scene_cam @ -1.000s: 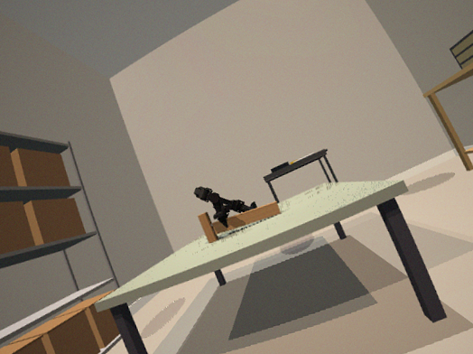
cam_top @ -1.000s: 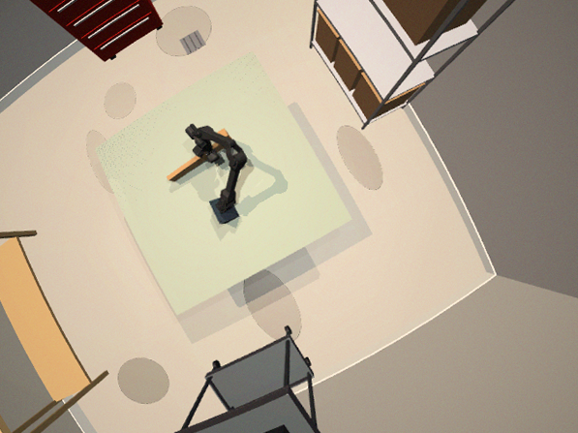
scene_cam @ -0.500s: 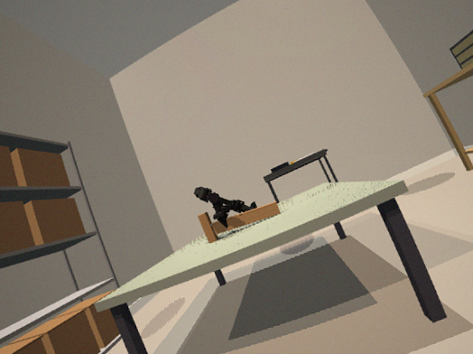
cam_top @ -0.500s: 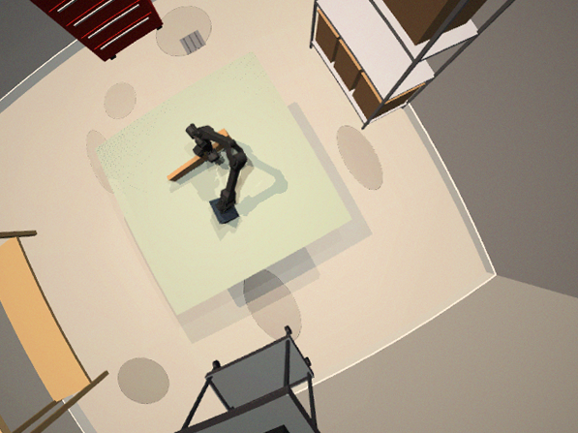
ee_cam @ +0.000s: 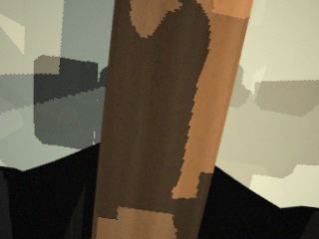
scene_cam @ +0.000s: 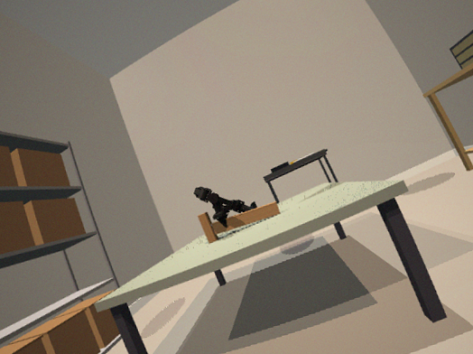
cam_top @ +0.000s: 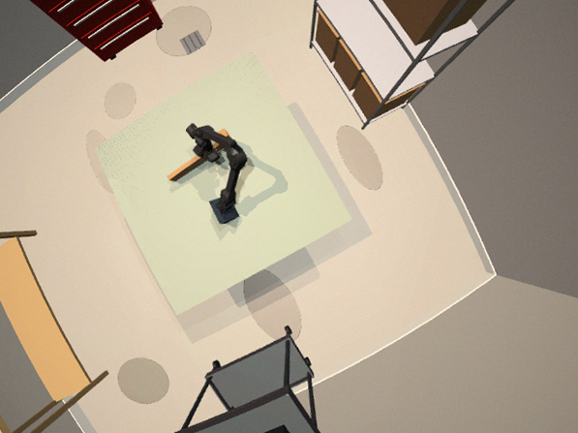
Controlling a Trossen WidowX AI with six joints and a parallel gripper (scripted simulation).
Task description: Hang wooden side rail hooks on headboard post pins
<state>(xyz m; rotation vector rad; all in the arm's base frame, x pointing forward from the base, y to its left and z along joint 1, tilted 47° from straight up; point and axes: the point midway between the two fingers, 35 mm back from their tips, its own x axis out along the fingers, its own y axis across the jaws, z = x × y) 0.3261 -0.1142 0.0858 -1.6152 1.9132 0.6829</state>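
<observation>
The wooden side rail (cam_top: 184, 169) (scene_cam: 255, 214) (ee_cam: 150, 119) runs across the table top (cam_top: 259, 207) (scene_cam: 257, 242). In the wrist view it passes between the dark fingers. The headboard post (cam_top: 225, 132) (scene_cam: 208, 228) stands upright at the rail's near end in the exterior view. The rail's end is close against the post there; whether a small gap is left cannot be told. My gripper (scene_cam: 223, 224) is shut on the rail, nearer its post end. The rail's far end is low, at or just above the table. The steel hooks, the slot and the pins are hidden or too small to see.
The arm's base (cam_top: 223, 211) stands on the table, and the arm arches over the rail beside the post. Around the table stand a shelf rack (cam_top: 374, 42) (scene_cam: 12, 191), a red drawer cabinet (cam_top: 89, 8), a wooden bench (cam_top: 34, 316) and a dark cart (cam_top: 260, 373).
</observation>
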